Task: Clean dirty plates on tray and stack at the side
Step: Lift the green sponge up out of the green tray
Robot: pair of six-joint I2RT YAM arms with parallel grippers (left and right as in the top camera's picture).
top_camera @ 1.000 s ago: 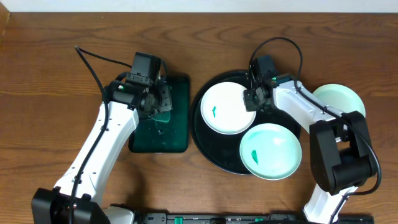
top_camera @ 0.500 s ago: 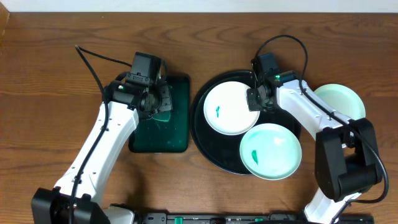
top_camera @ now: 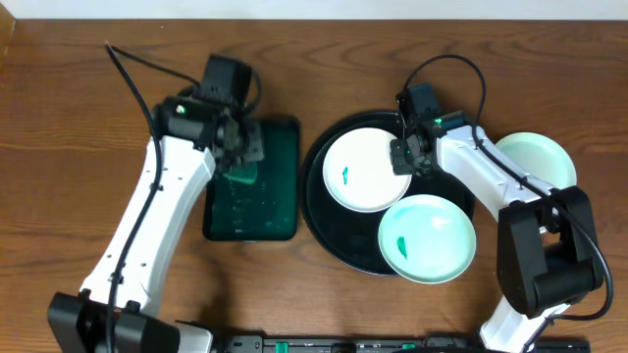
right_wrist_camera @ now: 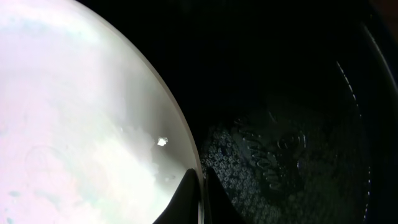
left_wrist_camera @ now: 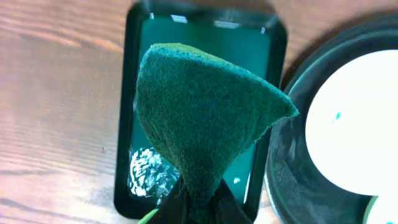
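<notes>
The round black tray (top_camera: 314, 196) holds a white plate (top_camera: 363, 175) with a small green smear, and a pale mint plate (top_camera: 429, 238) with a smear overlapping its front rim. My right gripper (top_camera: 400, 157) is shut on the white plate's right rim. The right wrist view shows that gripper (right_wrist_camera: 200, 186) pinching the edge of the plate (right_wrist_camera: 81, 112) over the wet tray (right_wrist_camera: 286, 93). My left gripper (top_camera: 238, 145) is shut on a dark green scouring pad (left_wrist_camera: 205, 118), which hangs above the rectangular green tray (left_wrist_camera: 123, 124); the gripper (left_wrist_camera: 200, 200) clamps the pad's narrow end.
Another pale mint plate (top_camera: 535, 155) lies on the table right of the black tray, partly under my right arm. The rectangular green tray (top_camera: 285, 221) holds soapy water with foam (left_wrist_camera: 148, 174). In the left wrist view the black tray (left_wrist_camera: 283, 180) and white plate (left_wrist_camera: 354, 124) lie to the right.
My left arm has risen with the pad, lifting it higher above the green tray. The right gripper nudged the white plate slightly right, then held still.
</notes>
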